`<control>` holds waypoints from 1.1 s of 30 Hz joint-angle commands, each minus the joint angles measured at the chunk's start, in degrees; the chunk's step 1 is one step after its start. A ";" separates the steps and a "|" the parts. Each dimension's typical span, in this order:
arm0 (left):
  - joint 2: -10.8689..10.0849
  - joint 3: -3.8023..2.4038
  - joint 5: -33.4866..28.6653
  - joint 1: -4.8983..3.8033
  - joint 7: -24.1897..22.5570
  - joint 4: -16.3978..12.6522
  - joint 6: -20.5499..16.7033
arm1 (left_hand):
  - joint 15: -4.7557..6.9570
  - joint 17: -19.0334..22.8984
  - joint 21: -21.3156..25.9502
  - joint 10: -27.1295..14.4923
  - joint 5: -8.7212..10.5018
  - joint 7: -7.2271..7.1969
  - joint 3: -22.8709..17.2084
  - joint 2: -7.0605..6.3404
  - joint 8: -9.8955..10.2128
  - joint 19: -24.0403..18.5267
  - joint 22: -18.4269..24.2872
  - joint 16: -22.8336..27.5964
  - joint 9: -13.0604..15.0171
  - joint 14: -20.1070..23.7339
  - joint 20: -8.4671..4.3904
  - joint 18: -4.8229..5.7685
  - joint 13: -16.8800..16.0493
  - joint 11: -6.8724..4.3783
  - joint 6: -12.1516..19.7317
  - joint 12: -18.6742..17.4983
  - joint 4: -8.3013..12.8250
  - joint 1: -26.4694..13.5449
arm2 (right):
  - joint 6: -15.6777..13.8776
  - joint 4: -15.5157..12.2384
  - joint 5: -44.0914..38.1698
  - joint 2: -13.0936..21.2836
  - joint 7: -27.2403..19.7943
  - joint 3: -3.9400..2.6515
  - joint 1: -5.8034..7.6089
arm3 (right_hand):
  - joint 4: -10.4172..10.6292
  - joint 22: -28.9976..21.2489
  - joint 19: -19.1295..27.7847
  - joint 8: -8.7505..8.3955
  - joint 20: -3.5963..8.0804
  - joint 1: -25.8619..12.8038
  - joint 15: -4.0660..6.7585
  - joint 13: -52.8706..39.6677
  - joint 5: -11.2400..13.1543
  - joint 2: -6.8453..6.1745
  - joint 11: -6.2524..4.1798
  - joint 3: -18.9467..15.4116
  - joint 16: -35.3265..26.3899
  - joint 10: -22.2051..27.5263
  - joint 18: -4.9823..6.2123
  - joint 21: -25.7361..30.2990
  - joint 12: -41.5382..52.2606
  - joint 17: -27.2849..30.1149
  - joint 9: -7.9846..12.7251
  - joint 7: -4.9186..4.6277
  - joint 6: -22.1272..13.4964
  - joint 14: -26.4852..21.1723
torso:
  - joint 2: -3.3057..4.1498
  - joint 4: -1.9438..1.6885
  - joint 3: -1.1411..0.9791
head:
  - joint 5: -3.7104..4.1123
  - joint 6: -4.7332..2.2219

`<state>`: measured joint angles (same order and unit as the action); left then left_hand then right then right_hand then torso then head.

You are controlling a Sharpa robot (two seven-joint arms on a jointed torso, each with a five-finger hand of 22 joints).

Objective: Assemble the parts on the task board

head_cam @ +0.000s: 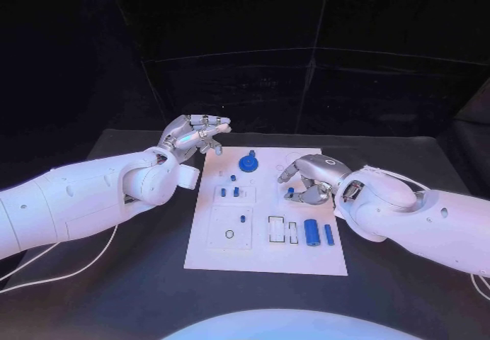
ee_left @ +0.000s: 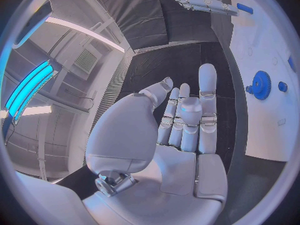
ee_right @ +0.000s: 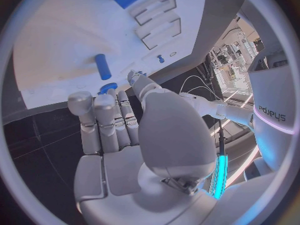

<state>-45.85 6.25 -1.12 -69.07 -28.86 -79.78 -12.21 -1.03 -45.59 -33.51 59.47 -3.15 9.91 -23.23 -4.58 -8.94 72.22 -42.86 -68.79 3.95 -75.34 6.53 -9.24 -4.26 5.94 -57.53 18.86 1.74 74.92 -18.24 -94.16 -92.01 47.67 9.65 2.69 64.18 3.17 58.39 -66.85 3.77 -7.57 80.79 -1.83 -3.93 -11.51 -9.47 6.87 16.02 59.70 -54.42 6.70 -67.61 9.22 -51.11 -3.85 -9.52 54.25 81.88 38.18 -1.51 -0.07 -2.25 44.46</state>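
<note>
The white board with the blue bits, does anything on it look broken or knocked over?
Nothing stands out. The task board lies flat and whole on the table. The blue gear sits near its far edge, and two blue cylinders lie side by side, near the rectangular slots. Nothing looks cracked or spilled.

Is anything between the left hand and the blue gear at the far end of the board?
Nothing visible. The left hand hovers off the task board's far left corner, holding nothing; bare board lies between it and the blue gear. The right hand is on the gear's other side.

Blue gear (head_cam: 248, 163) upright on task board (head_cam: 265, 258) between hands; blue cylinders at near end.
</note>
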 commanded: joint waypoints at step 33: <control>0.25 -0.01 -0.18 -0.05 -0.01 0.43 0.79 | -0.04 0.15 0.40 -0.58 -0.19 0.19 0.36 0.21 0.33 -0.32 0.10 0.29 -0.06 0.36 0.07 -1.16 -0.04 0.11 0.34 0.32 -0.05 -0.21 | 2.57 2.55 -1.15 -1.69 2.14 0.06 0.22 | -1.85 12.00 -9.54 2.60 2.19 4.68 2.83 -0.56 3.50 6.27 -3.27 4.76 8.34 -14.79 -1.89 -8.90 6.77 -6.60 -0.61 1.24 7.66 3.48 | 0.09 0.00 -0.04 | 0.23 0.59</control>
<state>-45.64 6.29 -1.13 -69.05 -28.74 -79.33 -11.90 -1.04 -45.41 -33.51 59.26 -3.15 9.91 -23.24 -4.58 -8.94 72.22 -42.81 -68.79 3.95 -75.34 6.53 -9.24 -4.26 6.14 -57.53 18.86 1.74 74.92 -12.96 -91.35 -92.29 45.95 12.11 2.76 64.32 1.43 70.16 -76.00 6.16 -5.42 84.66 0.54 -4.44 -8.33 -3.65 5.10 20.21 67.65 -67.29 5.75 -76.22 16.01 -57.58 -4.43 -8.27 61.48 84.04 38.28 -1.53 -0.09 -2.07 45.00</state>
